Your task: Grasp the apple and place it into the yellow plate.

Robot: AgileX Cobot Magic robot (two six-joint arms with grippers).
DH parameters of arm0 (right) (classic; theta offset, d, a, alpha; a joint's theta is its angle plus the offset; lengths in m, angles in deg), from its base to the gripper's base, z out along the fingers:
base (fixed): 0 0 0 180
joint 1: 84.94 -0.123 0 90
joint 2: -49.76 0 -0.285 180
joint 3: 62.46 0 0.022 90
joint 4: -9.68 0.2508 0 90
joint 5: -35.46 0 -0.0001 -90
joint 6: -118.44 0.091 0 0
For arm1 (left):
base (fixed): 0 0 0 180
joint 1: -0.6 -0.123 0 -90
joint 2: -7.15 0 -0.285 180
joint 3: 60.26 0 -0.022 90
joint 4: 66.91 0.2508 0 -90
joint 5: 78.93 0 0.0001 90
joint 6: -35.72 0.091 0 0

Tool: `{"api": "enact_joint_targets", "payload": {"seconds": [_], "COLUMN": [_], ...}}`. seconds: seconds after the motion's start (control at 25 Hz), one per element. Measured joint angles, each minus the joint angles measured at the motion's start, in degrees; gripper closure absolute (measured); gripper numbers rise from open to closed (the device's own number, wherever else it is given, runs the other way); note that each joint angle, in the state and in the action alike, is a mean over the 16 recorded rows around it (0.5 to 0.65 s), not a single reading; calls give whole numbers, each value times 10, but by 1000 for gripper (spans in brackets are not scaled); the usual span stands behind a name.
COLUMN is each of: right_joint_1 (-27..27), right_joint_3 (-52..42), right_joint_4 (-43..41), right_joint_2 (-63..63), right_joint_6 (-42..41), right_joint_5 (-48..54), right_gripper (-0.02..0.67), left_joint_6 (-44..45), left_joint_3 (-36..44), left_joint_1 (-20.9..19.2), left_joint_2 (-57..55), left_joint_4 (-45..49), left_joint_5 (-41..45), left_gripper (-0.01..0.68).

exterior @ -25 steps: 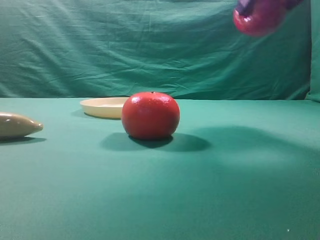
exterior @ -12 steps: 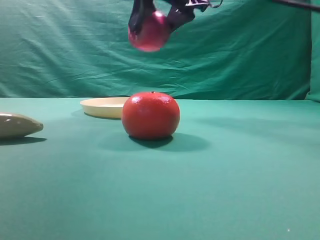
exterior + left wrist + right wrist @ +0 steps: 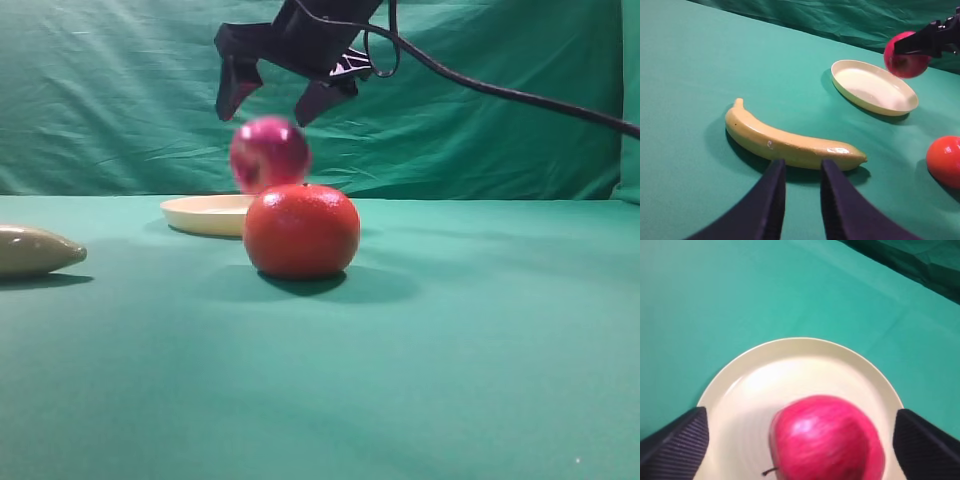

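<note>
The apple [image 3: 268, 153] is a blurred magenta-pink ball in mid-air, just under my right gripper [image 3: 272, 103], whose jaws stand wide open and touch nothing. In the right wrist view the apple [image 3: 827, 437] hangs free between the spread fingers [image 3: 675, 440], directly over the yellow plate [image 3: 755, 390]. The pale yellow plate [image 3: 200, 213] lies on the green cloth behind the orange-red fruit. From the left wrist view the apple [image 3: 905, 50] is above the far end of the plate [image 3: 872, 90]. My left gripper [image 3: 800, 170] hovers low by the banana, its fingers a little apart and empty.
A large orange-red fruit [image 3: 301, 230] sits in front of the plate, also seen at right in the left wrist view [image 3: 946, 160]. A yellow banana [image 3: 790, 142] lies on the cloth at the left [image 3: 35, 250]. A green curtain closes off the back.
My right gripper carried the apple from the upper right leftward to above the plate, then opened. The apple has left the jaws and is dropping.
</note>
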Motion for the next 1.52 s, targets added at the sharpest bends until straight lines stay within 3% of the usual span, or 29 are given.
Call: {"api": "enact_joint_targets", "payload": {"seconds": [0.16, 0.56, 0.76, 1.12, 1.52], "right_joint_1": [0, -1, -2, -15, -28], "right_joint_3": [0, 1, -5, -94, -307], "right_joint_4": [-25, -80, -102, -122, -114], "right_joint_2": [-31, -153, -215, -341, -525], "right_joint_6": [-1, 45, 92, 152, 156], "right_joint_5": [28, 170, 253, 296, 205], "right_gripper": [116, 492, 619, 649, 649], "left_joint_6": [0, 0, 0, 0, 0], "left_joint_3": [0, 0, 0, 0, 0], "left_joint_1": [0, 0, 0, 0, 0], "left_joint_2": [0, 0, 0, 0, 0], "left_joint_4": [0, 0, 0, 0, 0], "left_joint_5": [0, 0, 0, 0, 0], "left_gripper": [516, 516, 516, 516, 516]}}
